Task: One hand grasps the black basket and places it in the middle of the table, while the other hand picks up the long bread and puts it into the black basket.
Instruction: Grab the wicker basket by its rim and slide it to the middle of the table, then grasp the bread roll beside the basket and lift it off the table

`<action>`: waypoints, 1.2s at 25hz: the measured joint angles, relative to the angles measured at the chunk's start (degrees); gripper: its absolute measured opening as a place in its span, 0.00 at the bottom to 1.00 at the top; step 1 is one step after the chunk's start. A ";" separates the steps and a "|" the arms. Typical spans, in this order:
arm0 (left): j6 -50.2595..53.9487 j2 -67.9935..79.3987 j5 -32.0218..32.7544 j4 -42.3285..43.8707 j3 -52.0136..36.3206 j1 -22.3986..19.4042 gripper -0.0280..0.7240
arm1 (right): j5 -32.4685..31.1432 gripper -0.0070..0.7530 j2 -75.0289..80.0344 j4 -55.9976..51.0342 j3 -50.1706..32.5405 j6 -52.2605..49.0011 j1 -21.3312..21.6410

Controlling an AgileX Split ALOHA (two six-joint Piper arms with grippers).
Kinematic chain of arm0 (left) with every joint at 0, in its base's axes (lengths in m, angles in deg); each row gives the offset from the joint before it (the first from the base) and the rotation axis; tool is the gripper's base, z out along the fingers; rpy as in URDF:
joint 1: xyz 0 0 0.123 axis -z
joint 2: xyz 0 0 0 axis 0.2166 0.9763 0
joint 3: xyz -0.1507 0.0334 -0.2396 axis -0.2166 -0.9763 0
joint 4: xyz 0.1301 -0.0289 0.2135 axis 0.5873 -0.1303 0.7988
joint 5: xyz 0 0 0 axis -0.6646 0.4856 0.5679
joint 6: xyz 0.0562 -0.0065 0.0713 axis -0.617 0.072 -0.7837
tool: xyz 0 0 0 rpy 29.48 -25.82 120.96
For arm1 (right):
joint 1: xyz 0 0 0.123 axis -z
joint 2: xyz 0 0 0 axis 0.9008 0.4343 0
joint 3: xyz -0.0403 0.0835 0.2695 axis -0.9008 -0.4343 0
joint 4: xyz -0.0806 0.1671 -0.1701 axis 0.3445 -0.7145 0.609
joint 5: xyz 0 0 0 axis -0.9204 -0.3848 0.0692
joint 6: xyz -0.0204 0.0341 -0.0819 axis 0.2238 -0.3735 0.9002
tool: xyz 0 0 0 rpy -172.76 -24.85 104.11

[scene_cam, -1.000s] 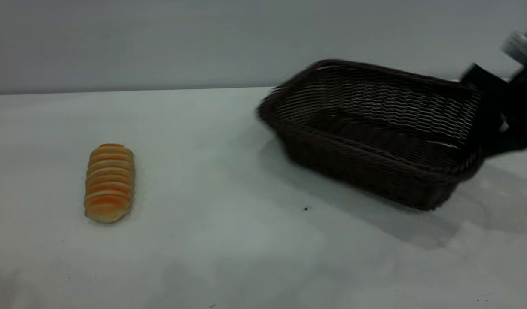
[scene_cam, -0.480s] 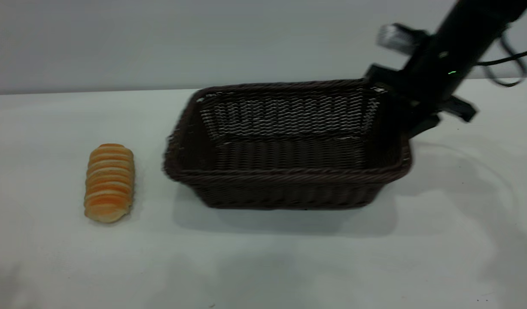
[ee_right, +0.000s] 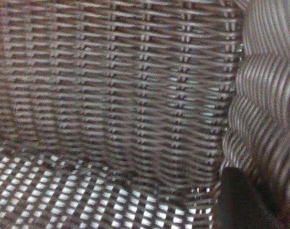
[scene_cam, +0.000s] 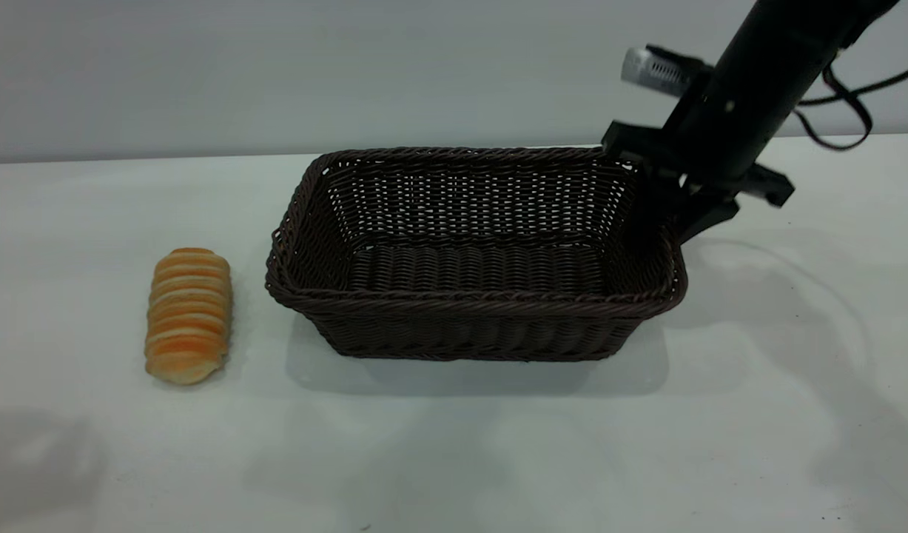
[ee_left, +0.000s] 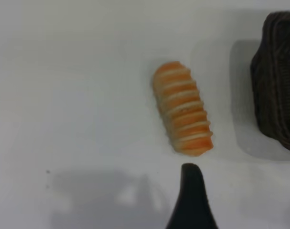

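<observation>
The black basket [scene_cam: 472,255] rests flat on the table [scene_cam: 454,444] near the middle. My right gripper [scene_cam: 672,211] is opening at the basket's right wall, with one finger inside [ee_right: 238,200] and the rest outside. The right wrist view is filled with the basket's woven inner wall [ee_right: 116,86]. The long bread [scene_cam: 189,316] lies on the table left of the basket, a short gap from it. My left gripper [ee_left: 226,205] is out of the exterior view; it hovers open high above the table, with only one finger [ee_left: 192,195] showing.
A corner of the basket [ee_left: 278,81] shows in the left wrist view, close beside the bread. A black cable [scene_cam: 853,96] loops behind the right arm. Bare table lies in front of the basket and the bread.
The right gripper carried the tilted basket from the right side leftward and it now sits flat mid-table. The bread has not moved.
</observation>
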 joint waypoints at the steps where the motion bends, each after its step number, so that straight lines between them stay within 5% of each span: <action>1: -0.21 2.64 -1.01 -0.79 0.00 0.00 0.82 | -0.56 0.40 -1.05 0.31 0.00 0.59 0.21; 4: -3.22 10.88 -4.81 -4.35 0.00 0.00 0.82 | -2.46 0.61 -5.66 3.17 0.00 2.43 0.46; 8: -10.57 22.23 -8.47 -12.81 0.22 0.00 0.82 | -8.27 0.73 -15.32 9.43 0.05 3.21 0.89; 13: -24.53 34.90 -13.02 -27.18 0.60 0.11 0.82 | -21.21 0.73 -26.84 11.69 0.05 3.26 0.76; 19: -38.88 47.39 -14.93 -41.64 6.76 1.43 0.82 | -23.71 0.67 -38.69 12.05 -1.19 3.08 0.18; 30: -38.36 53.86 -15.00 -34.27 15.87 2.17 0.82 | -24.63 0.65 -59.95 14.33 -15.42 1.19 0.18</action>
